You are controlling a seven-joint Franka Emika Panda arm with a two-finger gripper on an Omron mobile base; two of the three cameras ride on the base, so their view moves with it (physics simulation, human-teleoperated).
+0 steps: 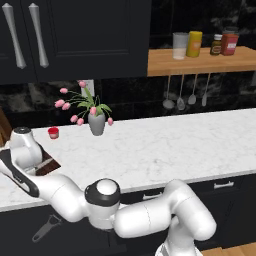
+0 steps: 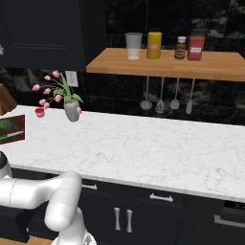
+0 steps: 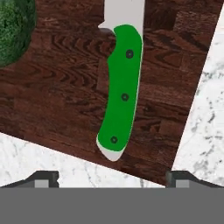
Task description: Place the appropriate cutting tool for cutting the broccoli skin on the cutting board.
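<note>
The cutting tool, a small knife with a bright green handle and a pale blade, lies flat on the dark reddish-brown cutting board. My gripper hovers over the handle's end. It is open, its two fingertips stand wide apart, and nothing is between them. The broccoli rests on the board at the upper left of the hand view. In the right base view the cutting board sits at the counter's far left with the broccoli and the cutting tool on it.
A red cup and a vase of pink flowers stand behind the board. A grey peeler lies low in front of the cabinets. A wooden shelf holds several jars, with utensils hanging beneath it.
</note>
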